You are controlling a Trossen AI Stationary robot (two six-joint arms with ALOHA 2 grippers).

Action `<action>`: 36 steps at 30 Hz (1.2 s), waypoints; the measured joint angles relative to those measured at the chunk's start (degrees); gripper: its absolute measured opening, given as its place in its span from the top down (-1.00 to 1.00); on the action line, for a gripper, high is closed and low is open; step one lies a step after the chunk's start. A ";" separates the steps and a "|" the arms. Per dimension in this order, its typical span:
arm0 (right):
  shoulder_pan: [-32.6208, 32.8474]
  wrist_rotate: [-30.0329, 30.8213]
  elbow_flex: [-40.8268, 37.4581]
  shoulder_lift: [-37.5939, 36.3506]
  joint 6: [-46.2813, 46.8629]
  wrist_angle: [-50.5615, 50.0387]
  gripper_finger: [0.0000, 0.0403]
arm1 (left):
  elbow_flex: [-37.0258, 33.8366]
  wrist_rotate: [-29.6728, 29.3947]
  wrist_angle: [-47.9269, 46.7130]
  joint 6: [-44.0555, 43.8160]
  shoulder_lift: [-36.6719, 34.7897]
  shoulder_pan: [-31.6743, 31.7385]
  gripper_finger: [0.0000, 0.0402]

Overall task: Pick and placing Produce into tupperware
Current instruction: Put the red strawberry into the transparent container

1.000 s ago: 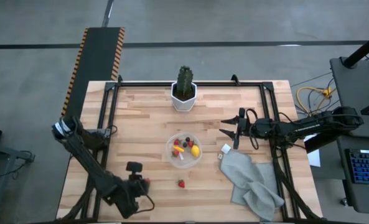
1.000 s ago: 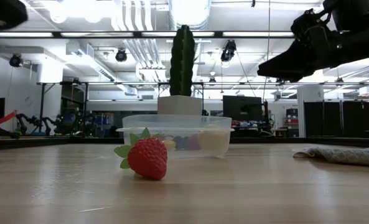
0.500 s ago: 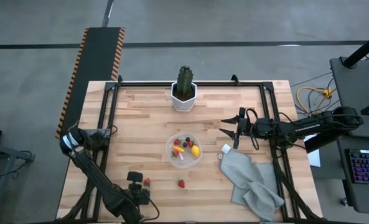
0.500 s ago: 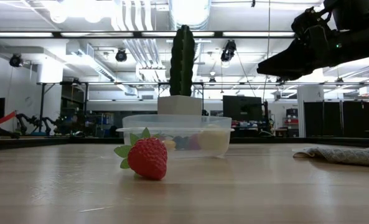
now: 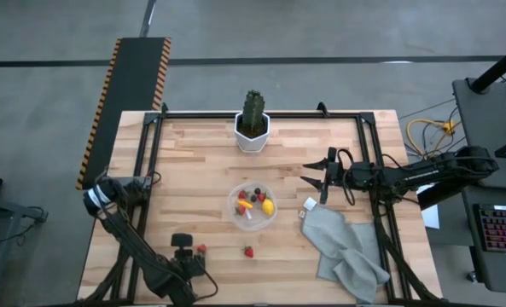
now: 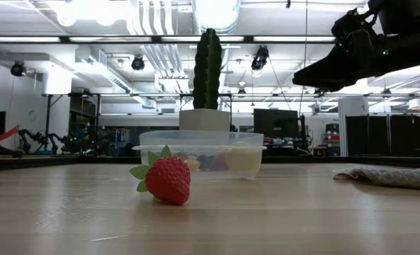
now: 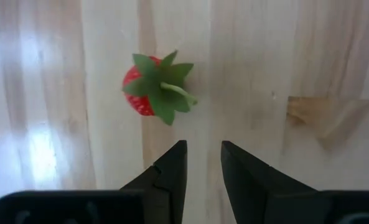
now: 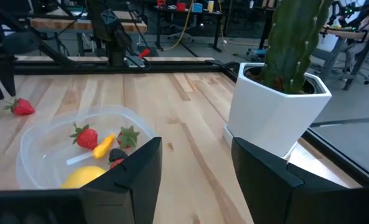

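- The left hand (image 7: pixel 200 163) hangs over the near edge of the desk (image 5: pixel 193 170), fingers a narrow gap apart and holding nothing, with a loose strawberry (image 7: pixel 148 92) lying just ahead of the tips and a little to one side.
- To take that berry cleanly, the hand likely needs to shift sideways until the berry sits between the fingers, widen first since the gap looks narrower than the fruit, then drop and close on the red body rather than the green leaves.
- A second strawberry (image 5: pixel 249 251) lies on the bare wood between that berry and the container (image 5: pixel 253 205), nearer the container.
- The clear round container sits mid-desk and already holds a lemon (image 5: pixel 268 206), strawberries, a yellow-orange piece and dark berries.
- The right hand (image 5: pixel 317 179) waits raised beyond the container's far-right side, fingers apart and empty, above the top corner of a grey cloth (image 5: pixel 342 243).
- Behind the container stands a cactus (image 5: pixel 253 109) in a white pot (image 5: pixel 252 138) at the desk's far edge.
- No brand, label or legible writing shows on anything in view.
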 joint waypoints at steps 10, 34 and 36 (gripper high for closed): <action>0.00 0.00 0.00 0.02 0.44 0.01 0.07 | 0.00 -1.07 -0.17 -2.76 -2.55 0.17 0.58; 0.00 -0.02 0.00 0.02 0.44 -0.43 0.07 | -1.18 -8.87 5.51 3.61 -1.86 0.13 0.58; 0.00 -0.02 0.00 0.02 0.44 -0.45 0.07 | -1.20 -8.85 5.49 3.70 -1.19 0.13 0.58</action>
